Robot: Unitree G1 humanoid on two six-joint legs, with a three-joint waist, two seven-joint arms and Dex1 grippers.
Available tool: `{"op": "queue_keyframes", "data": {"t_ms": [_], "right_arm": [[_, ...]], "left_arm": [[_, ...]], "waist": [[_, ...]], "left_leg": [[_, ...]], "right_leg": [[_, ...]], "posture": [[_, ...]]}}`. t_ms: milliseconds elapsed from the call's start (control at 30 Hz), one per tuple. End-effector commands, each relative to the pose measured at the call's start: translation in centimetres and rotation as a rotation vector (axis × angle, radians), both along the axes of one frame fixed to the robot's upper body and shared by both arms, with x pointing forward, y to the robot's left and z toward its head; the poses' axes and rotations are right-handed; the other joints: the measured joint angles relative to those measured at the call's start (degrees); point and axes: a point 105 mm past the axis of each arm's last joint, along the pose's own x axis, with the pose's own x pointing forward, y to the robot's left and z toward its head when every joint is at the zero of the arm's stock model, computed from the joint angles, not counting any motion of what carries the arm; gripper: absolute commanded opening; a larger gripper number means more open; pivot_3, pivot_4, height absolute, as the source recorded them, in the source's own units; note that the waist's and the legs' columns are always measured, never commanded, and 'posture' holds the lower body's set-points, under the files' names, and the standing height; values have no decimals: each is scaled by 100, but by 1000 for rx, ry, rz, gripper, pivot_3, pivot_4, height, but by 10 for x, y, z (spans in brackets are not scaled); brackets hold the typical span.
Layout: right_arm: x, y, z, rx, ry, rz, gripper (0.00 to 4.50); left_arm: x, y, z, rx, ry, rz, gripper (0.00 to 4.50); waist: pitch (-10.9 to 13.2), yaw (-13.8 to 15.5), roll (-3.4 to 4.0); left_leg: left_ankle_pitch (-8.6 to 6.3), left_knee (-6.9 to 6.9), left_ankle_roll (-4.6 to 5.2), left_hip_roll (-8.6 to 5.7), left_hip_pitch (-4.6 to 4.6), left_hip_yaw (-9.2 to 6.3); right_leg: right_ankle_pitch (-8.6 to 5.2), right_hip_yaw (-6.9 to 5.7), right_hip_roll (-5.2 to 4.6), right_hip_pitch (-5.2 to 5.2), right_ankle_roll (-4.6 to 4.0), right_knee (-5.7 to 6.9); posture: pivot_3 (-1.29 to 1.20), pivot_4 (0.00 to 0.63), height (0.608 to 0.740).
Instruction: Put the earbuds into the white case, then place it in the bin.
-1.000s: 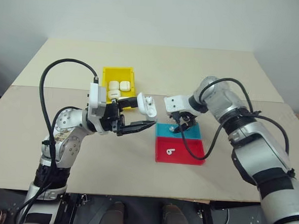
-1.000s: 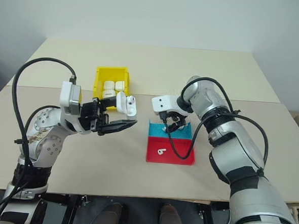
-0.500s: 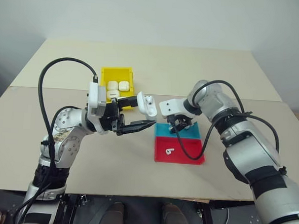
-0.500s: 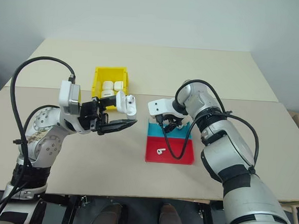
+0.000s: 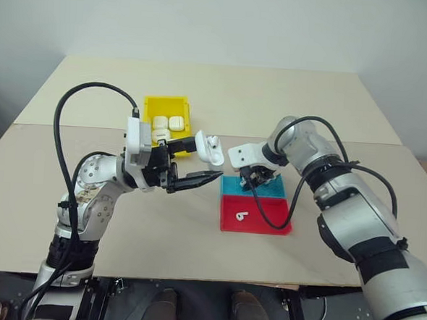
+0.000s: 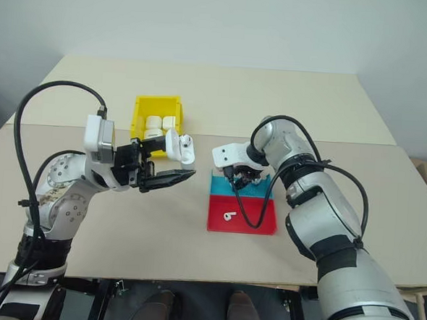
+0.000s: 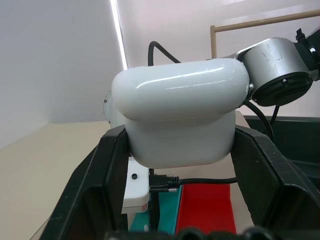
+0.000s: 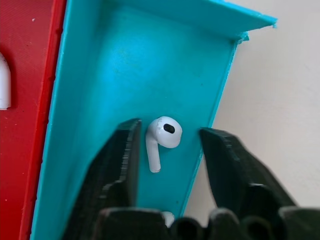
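Blue tray (image 8: 115,65): earbud (image 8: 162,140) stem parallels end-effector fingers (image 8: 120,165).

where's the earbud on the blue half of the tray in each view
Left eye view: the earbud lies on the tray's blue half, under the right claw.
Right eye view: the same spot, largely hidden by that claw.
Left wrist view: at the bottom, below the white case.
Right wrist view: middle, between the two black fingers.
Shared landmark: the blue-and-red tray.
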Motion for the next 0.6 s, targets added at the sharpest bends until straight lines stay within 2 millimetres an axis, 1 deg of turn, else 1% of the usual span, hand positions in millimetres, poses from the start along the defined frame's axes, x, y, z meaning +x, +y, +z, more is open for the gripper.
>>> {"op": "queue_keyframes", "data": {"t_ms": [33, 67, 300, 400, 500, 567, 600], "right_arm": [[0, 0, 2, 0, -8, 10, 916], [1, 0, 2, 1, -8, 8, 666], [1, 0, 4, 29, -1, -11, 662], [1, -1, 17, 116, 29, -66, 662], [-1, -11, 35, 224, 60, -120, 662], [-6, -19, 51, 339, 97, -166, 662], [-9, -23, 62, 434, 122, -197, 662]], "left_arm": [[-7, 3, 11, -12, -65, 4, 2781], [-7, 3, 11, -12, -64, 3, 2781], [-8, 3, 12, -9, -64, 0, 2781], [-8, 2, 11, -7, -58, -12, 2781], [-8, 1, 11, -7, -51, -29, 2781], [-8, -1, 10, -8, -47, -37, 2781], [-7, -1, 10, -9, -46, -42, 2781]], "waist": [[0, 0, 0], [0, 0, 0], [0, -1, 0], [0, 2, 0], [1, 15, 1], [1, 43, 1], [1, 62, 1]], "left_leg": [[0, 0, 0, 0, 0, 0], [0, 0, 0, 0, 2, 0], [1, 0, -1, 0, 2, -1], [1, 0, -1, 0, 2, -1], [1, 0, -1, 0, -1, 0], [1, -1, -1, -1, -4, -2], [1, -1, -1, 0, -5, -3]], "right_leg": [[0, 0, 0, 0, 0, 0], [0, 0, 0, 2, 0, 1], [0, 0, 0, 1, 0, 0], [0, 0, 0, 1, 0, 0], [0, 0, 0, -1, 0, 0], [0, -1, -2, 0, 0, 0], [1, -3, -2, 2, 0, 0]], "posture": [[0, 150, 740], [0, 150, 740], [0, 150, 740], [0, 150, 740], [0, 150, 740], [0, 150, 740], [0, 150, 740]]}}
